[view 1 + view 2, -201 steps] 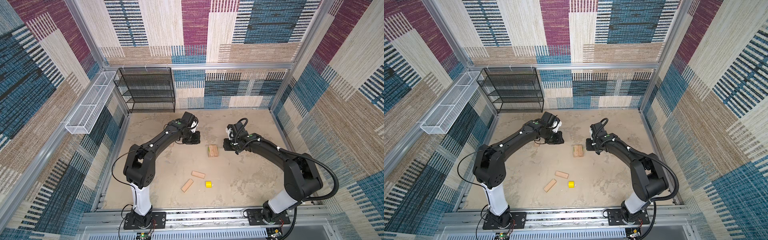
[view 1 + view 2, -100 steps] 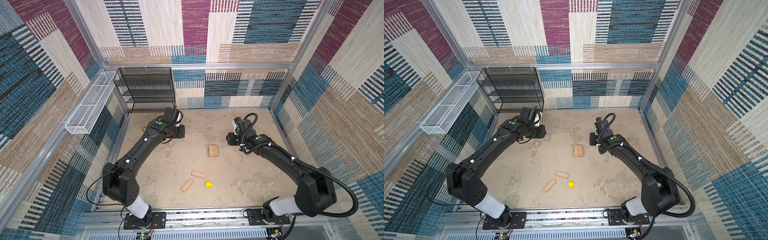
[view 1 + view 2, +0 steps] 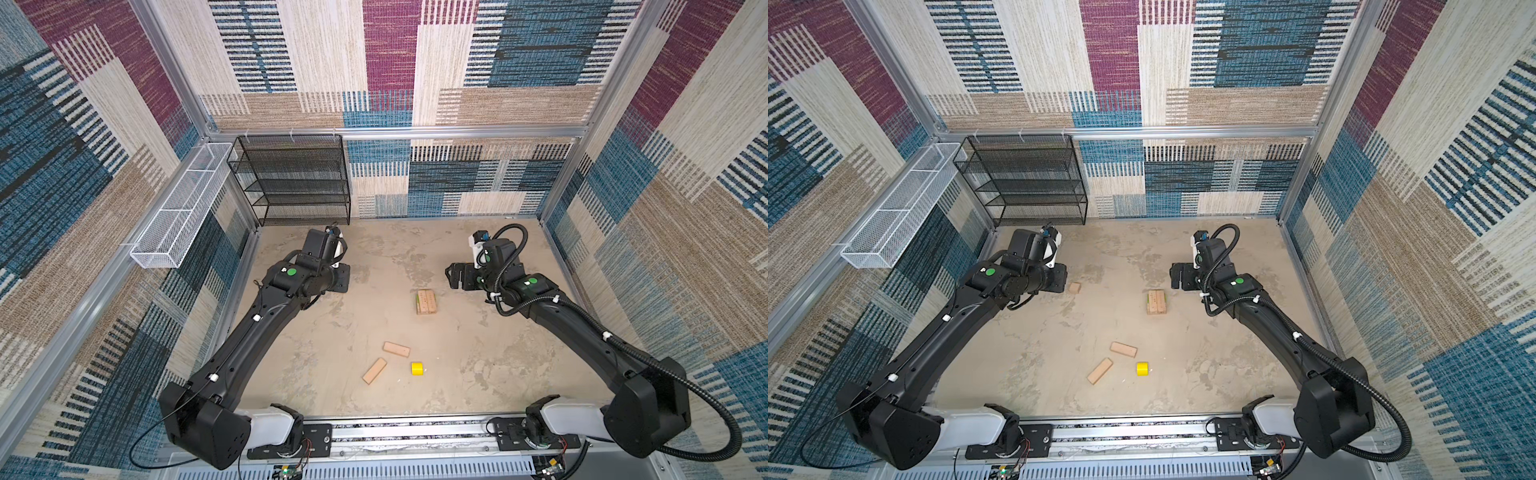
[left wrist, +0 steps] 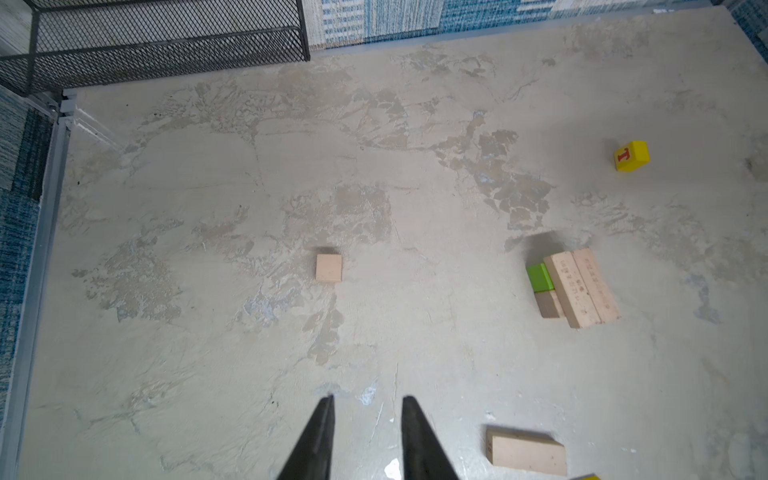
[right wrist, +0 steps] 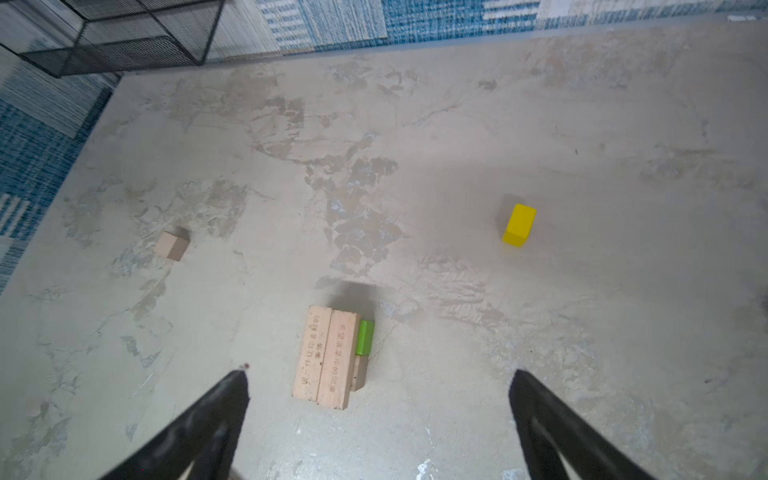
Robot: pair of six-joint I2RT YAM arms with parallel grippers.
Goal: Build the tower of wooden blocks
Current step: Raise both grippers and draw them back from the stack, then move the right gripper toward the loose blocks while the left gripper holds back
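Since the tower (image 3: 426,301) is only two layers tall, there's plenty left to stack. It sits around the middle of the tabletop (image 3: 478,374), a bit toward the far edge: two tan planks side by side on a green brick (image 5: 365,336) and another tan piece, the top planks' long axis running front edge to far edge. The right gripper (image 5: 379,376) is the nearer one, hanging just off the tower's right side, jaws spread wide with nothing in them, tower straight ahead of it. The small tan cube (image 3: 1074,287) lies out toward the left edge, just beside the left gripper (image 4: 369,401), which is open only narrowly and empty, cube dead ahead. So I'd guess the cube is the left arm's grab, and it would then have to travel right to the tower. A loose plank (image 3: 1123,349), a second plank (image 3: 1099,371) and a yellow piece (image 3: 1142,368) lie toward the front edge; another yellow block (image 5: 519,224) shows only in the wrist views, past the tower's far right.
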